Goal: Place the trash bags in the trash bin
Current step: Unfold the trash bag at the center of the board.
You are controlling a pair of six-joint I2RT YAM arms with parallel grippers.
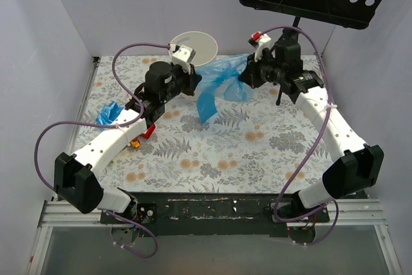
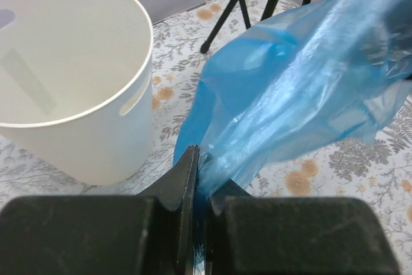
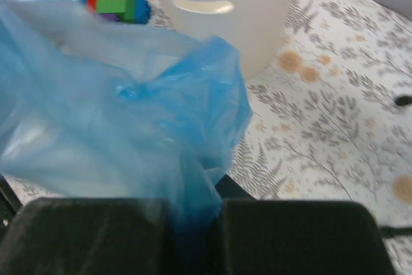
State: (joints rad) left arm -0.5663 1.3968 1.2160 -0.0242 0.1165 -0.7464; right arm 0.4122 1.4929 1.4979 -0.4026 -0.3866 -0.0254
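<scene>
Far left on the table (image 1: 212,159), a second blue bag (image 1: 107,113) lies crumpled near the toy blocks (image 1: 137,141), untouched. The left gripper (image 2: 196,162) is pinched tight on one edge of the blue bag (image 2: 302,88), with the bin (image 2: 96,140) just beside it. The bag hangs in the air between both arms, in front of the bin and not inside yet, its tail dangling toward the table. The right gripper (image 3: 193,214) looks clamped on the opposite edge. Best approach, I'd judge: raise both edges above the rim, move together over the mouth, feed the tail in first, then release. Risk: the film snags the rim and tips the light bin.
</scene>
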